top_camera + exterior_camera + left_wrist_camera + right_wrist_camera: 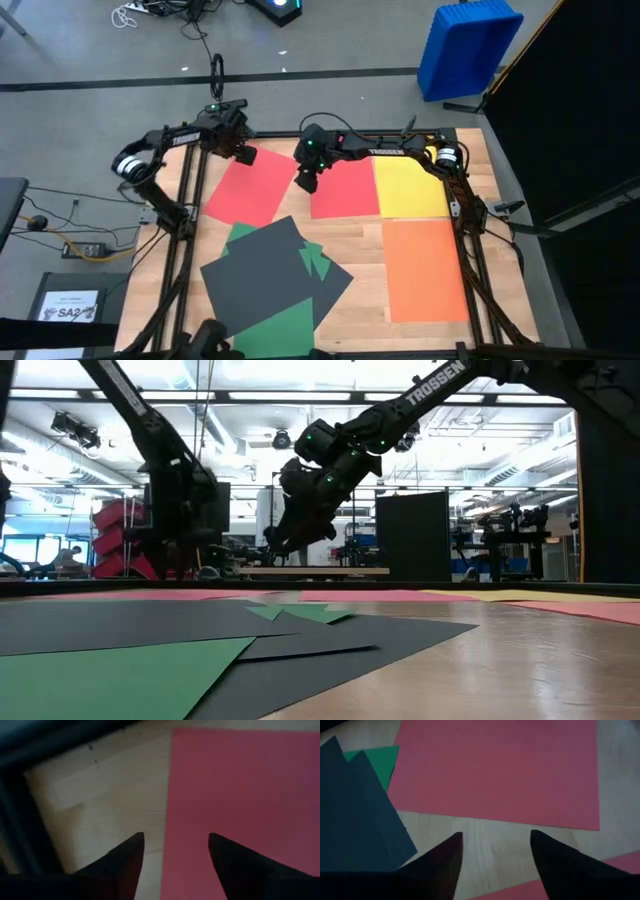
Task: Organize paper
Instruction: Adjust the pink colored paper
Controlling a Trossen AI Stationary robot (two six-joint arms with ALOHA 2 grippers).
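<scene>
Table (pixel 480 150): wood top, dark frame rails around it. Paper is spread flat over most of it.

Far row, from my left: tilted red sheet (pixel 248 190), second red sheet (pixel 345 190), yellow sheet (pixel 408 187). The second red and the yellow sit edge to edge. Orange sheet (pixel 424 268) lies just on the near side of the yellow, along my right rail.

Near left: messy overlapping pile. Two dark grey sheets (pixel 262 270) sit under a green sheet at the near edge, with green sheets (pixel 280 332) poking out underneath at the far corner and the middle.

My left gripper (pixel 246 155) hangs over the far corner of the tilted red sheet. Fingers (pixel 125 862) spread, nothing between them; wrist view shows them straddling that sheet's edge, one over bare wood, one over red.

My right gripper (pixel 306 182) hangs over the wood gap between the two red sheets, above the table in the low view. Fingers (pixel 442 862) spread, holding nothing; wrist view shows red paper, a dark grey edge and a green corner.

Off the table on the floor: blue bin (pixel 468 48) beyond the far right corner, small white "SA2" sheet (pixel 70 306) near left.
</scene>
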